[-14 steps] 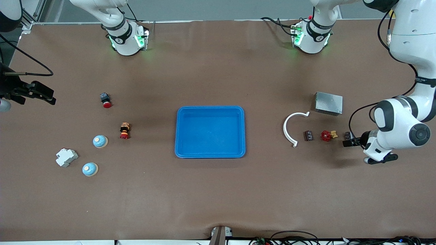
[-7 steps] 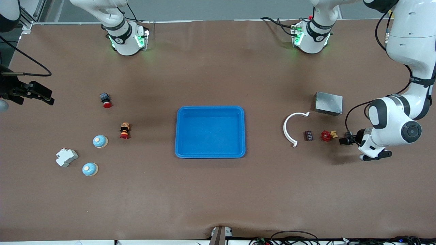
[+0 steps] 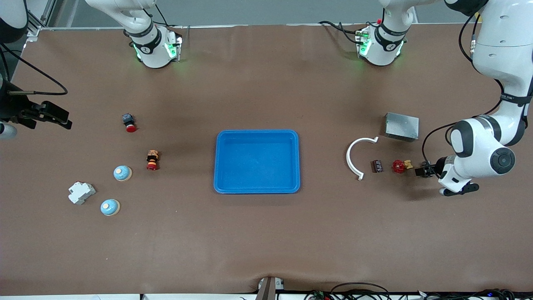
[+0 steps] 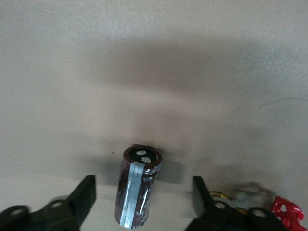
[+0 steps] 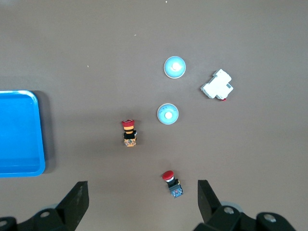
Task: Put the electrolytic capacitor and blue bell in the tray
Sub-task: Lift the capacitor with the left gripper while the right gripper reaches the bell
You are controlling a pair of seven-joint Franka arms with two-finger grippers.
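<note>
The left gripper [image 4: 142, 199] is down at the surface [image 3: 266, 233], spread wide around the electrolytic capacitor [image 4: 137, 186] lying on its side — lined up to pinch it. The right gripper [image 5: 142, 197] waits high and open over two blue bells [image 5: 168, 114]; the tray [image 3: 257, 189] sits mid-surface, empty

Two bells [image 3: 122, 173] [image 3: 110, 207] lie toward the right arm's end, tray [image 3: 257, 189] central.

No text, label or number can be read: the electrolytic capacitor [image 4: 138, 186] carries a grey stripe with print too blurred to make out.
</note>
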